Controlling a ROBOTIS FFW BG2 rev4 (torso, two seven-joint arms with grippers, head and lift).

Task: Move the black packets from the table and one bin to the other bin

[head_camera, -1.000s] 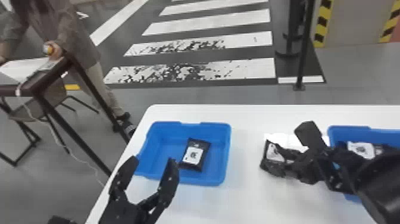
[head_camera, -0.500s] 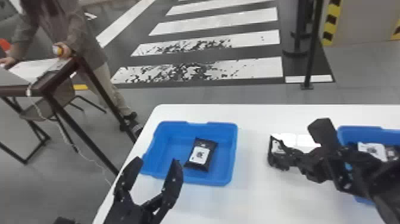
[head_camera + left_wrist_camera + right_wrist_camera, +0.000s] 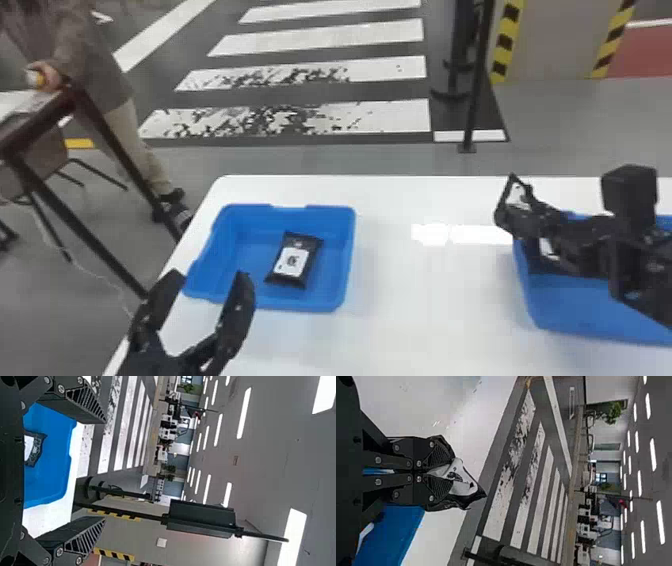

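My right gripper (image 3: 520, 205) is raised at the left end of the right blue bin (image 3: 575, 307). In the right wrist view that gripper (image 3: 441, 473) is shut on a black packet (image 3: 464, 485) with a white label. Another black packet (image 3: 295, 260) lies in the left blue bin (image 3: 350, 250). Near this bin's front left corner stands my left gripper (image 3: 200, 295), open and holding nothing. The left wrist view has the left gripper (image 3: 105, 471) with its fingers wide apart, and part of the packet (image 3: 33, 449) in the bin (image 3: 55, 467). The right arm hides much of the right bin.
Both bins stand on a white table (image 3: 425, 300), with bare tabletop between them. Beyond its far edge, a dark post (image 3: 475, 90) rises from the floor. A brown-framed table (image 3: 40, 120) stands off to the left.
My right gripper has lifted a packet off the table and moved right, up to the right bin. The head view has shifted a little. The left gripper stays open.
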